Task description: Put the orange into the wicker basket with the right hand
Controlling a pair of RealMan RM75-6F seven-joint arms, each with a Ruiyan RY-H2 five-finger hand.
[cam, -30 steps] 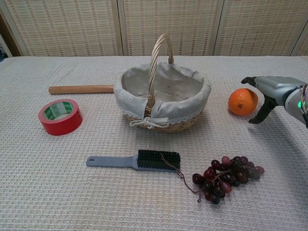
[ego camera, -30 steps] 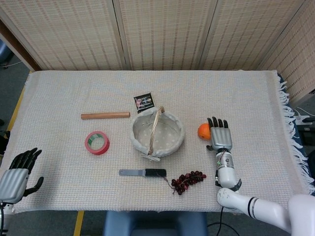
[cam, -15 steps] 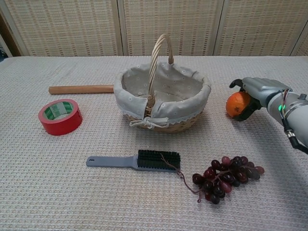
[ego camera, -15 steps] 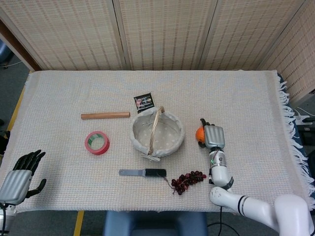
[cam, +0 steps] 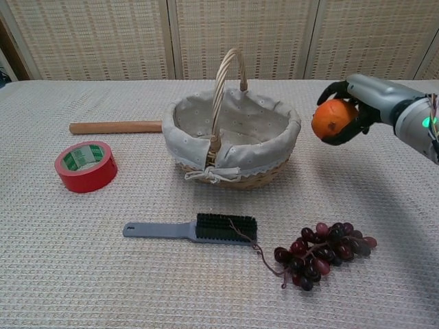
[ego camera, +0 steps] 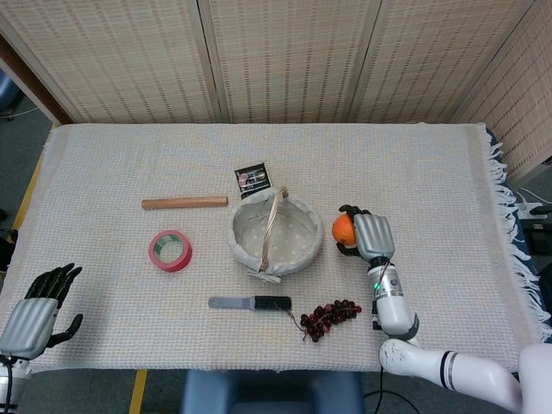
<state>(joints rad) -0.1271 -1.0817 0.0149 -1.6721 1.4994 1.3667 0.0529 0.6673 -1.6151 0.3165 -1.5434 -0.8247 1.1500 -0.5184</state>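
My right hand (ego camera: 369,235) (cam: 363,103) grips the orange (ego camera: 344,229) (cam: 332,118) and holds it in the air, just right of the wicker basket (ego camera: 304,250) (cam: 274,171). The basket has a pale dotted cloth lining and an upright handle, and stands in the middle of the table. Its inside looks bare in the head view. My left hand (ego camera: 36,309) hangs open off the table's near left corner, holding nothing.
A wooden stick (ego camera: 185,203) (cam: 115,127) and a red tape roll (ego camera: 170,250) (cam: 86,166) lie left of the basket. A grey brush (ego camera: 250,303) (cam: 192,228) and dark grapes (ego camera: 330,316) (cam: 322,253) lie in front of it. A small dark packet (ego camera: 252,180) lies behind it.
My right hand closed around the orange on the cloth, then lifted it up and left toward the basket. The left hand barely shifted.
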